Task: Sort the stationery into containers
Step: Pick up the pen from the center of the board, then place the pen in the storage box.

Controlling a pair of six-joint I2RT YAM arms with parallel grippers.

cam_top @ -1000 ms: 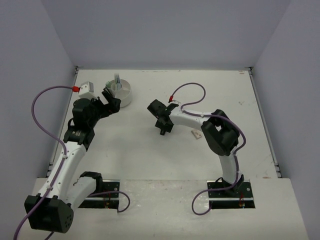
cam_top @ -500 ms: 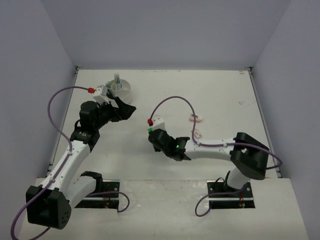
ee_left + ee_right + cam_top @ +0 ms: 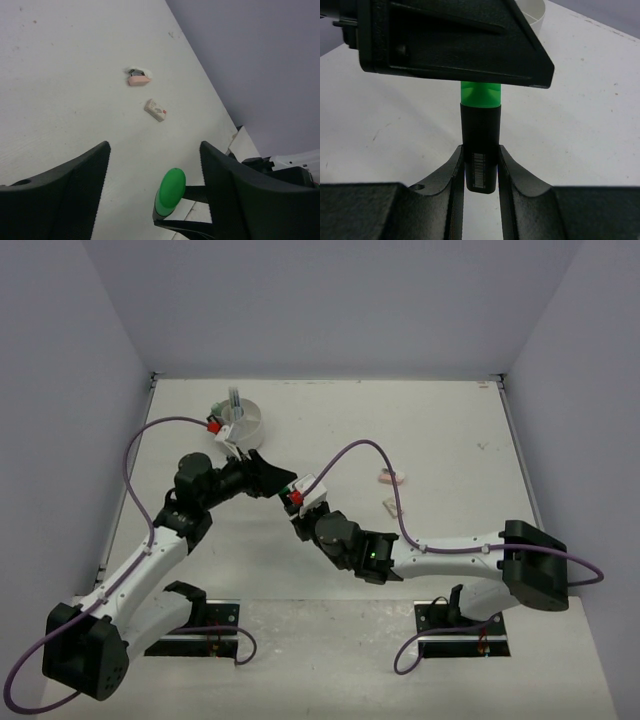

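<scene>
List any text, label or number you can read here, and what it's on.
No words or numbers can be read.
Highlighter: a barcode on its black barrel, no digits legible.
Tan eraser: printed marks with a red spot, too blurred to read.
Pink eraser: no print visible.

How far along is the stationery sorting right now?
Done: thin pens stand in the white tub. In hand: the right claw grips a green highlighter, its cap inside the open left claw, apparently a handover. Left: a pink eraser and a tan eraser lie on the table.
</scene>
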